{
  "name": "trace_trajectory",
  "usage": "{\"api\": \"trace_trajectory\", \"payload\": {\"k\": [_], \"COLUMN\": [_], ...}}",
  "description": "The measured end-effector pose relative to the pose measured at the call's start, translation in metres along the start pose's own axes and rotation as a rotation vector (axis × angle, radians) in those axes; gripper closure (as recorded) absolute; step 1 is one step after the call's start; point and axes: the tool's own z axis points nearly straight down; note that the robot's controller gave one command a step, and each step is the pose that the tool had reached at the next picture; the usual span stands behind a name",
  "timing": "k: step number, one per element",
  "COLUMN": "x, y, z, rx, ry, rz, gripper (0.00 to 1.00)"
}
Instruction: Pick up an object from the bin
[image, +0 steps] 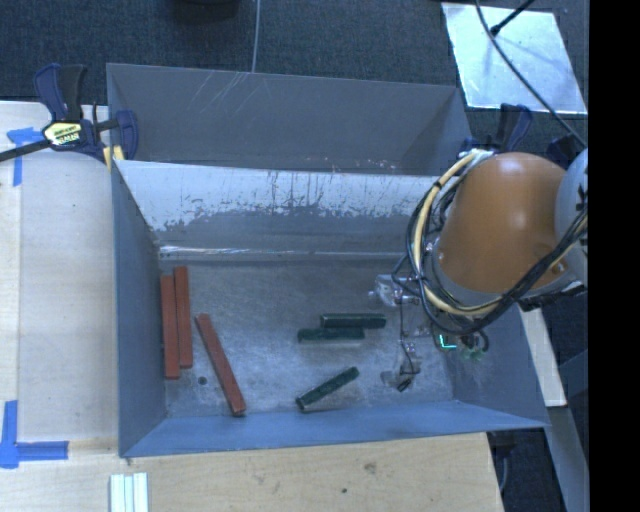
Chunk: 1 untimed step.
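- Since nothing sat between the fingers (403, 379), the pick was judged not yet made; every piece lay on the floor of the bin (135, 300).
- The gripper (397, 338) hung low over the right part of the floor, its fingers seemingly spread wide and empty.
- Nearest to it lay a dark green bar (350, 323), flat, its right end just beside the gripper. It was the likeliest piece to be taken, though the fingers were not round it.
- A second green bar (327, 389) lay slanted near the front wall.
- Three red-brown sticks (176, 320) lay close together at the left.
- Left to do: close on a piece and lift.
- The arm came in from the right, its orange domed cover (500, 220), ringed with cables, above the bin's right wall, wrist pointing down.
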Motion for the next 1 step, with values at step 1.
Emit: {"api": "trace_trajectory", "payload": {"k": [1], "x": [-0.0724], "y": [0.0148], "z": [0.1309], "rx": [0.0], "ry": [-0.006], "rz": [0.043], "gripper": [0.0]}}
